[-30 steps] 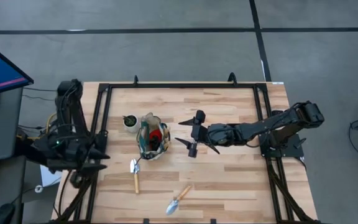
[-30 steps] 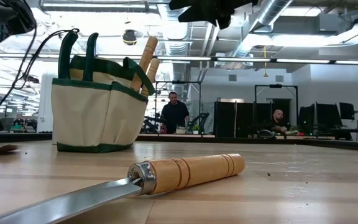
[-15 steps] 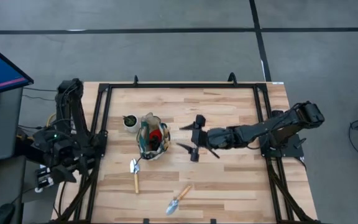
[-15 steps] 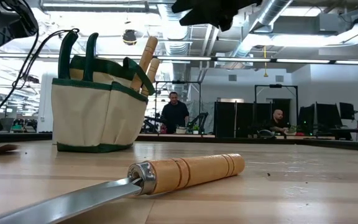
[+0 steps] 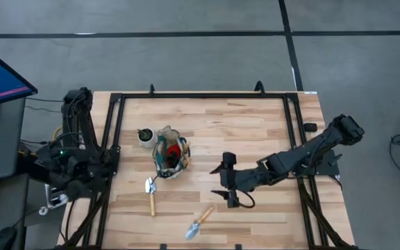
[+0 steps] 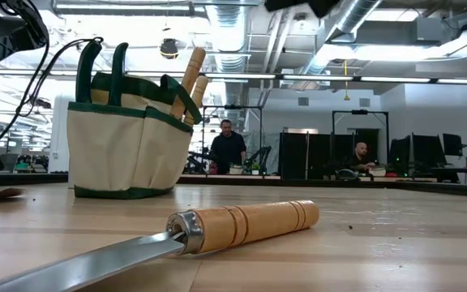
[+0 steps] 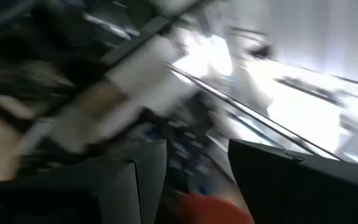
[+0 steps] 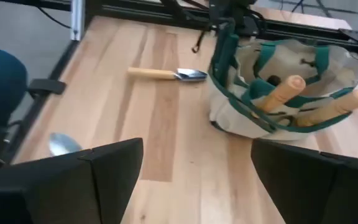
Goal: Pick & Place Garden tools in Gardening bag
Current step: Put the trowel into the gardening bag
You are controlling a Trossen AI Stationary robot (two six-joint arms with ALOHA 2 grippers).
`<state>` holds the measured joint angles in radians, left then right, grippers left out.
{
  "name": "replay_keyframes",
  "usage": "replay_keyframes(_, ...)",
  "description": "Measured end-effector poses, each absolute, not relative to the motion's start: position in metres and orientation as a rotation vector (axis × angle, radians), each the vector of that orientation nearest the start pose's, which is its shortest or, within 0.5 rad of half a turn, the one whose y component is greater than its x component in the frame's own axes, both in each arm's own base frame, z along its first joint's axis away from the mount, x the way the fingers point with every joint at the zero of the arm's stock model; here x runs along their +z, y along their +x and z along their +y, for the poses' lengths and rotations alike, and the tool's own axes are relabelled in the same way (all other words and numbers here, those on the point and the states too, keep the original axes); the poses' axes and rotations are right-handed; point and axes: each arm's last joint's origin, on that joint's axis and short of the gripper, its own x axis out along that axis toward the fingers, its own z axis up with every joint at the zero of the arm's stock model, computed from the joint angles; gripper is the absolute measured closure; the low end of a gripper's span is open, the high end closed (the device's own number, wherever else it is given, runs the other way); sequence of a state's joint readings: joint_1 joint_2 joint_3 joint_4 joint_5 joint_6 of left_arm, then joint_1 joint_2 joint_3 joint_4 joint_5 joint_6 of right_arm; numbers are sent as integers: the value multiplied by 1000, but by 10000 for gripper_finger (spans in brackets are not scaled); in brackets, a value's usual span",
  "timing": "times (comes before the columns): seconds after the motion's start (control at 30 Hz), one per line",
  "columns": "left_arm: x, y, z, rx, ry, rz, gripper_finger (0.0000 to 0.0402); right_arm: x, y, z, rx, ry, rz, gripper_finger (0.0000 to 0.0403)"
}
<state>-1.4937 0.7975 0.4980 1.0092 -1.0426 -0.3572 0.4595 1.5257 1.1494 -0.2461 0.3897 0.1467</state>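
The beige gardening bag (image 5: 169, 154) with green trim stands on the table left of centre. Two wooden handles (image 8: 283, 91) stick out of its top and a red tool lies inside. One trowel (image 5: 151, 194) lies flat just in front of the bag. A second trowel (image 5: 200, 223) lies flat near the front edge, and it also shows in the low view (image 6: 242, 225). My right gripper (image 5: 221, 180) is open and empty above the table, right of the bag and just beyond the second trowel. My left gripper (image 7: 194, 180) is open and empty, off the table's left edge.
A small white pot (image 5: 145, 135) stands just left of the bag. A black frame (image 5: 207, 96) runs round the table's edges. There is bare wood on the right half of the table. People sit in the room behind the table (image 6: 228, 146).
My right gripper has gone from beside the bag toward the table's near edge and a little right, and now hangs near the front trowel, still open. My left arm has drawn back past the table's left edge. The bag and trowels have not moved.
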Motion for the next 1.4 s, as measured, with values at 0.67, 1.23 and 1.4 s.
replay_keyframes(0.67,272,68,-123,281,-752,-114,239,238,315,163,51,27,844,112)
replay_keyframes(1.23,223,63,-134,-365,-1112,-23,239,229,376,217,242,-217,1077,112)
replay_keyframes(1.4,219,63,-138,-391,-1157,12,239,214,383,221,269,-248,1105,112)
